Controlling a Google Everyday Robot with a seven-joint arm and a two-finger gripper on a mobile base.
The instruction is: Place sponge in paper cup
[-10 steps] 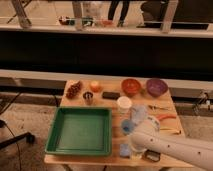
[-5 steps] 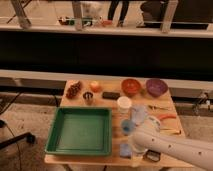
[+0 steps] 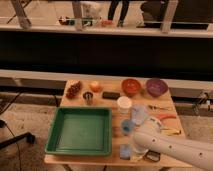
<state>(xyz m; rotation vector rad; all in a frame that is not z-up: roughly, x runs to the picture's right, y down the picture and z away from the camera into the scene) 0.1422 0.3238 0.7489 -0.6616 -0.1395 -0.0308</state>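
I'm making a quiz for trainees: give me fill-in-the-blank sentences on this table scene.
1. The tray on the left of the table is ___.
2. The bowl right of the red bowl is ___.
3. The gripper is low at the table's front edge, by the sponge, whose colour is light ___.
Missing: green; purple; blue.

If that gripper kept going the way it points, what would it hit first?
Probably the sponge: the gripper points down by the table's front edge, right over that light blue block. Depth is unclear; they may already touch.
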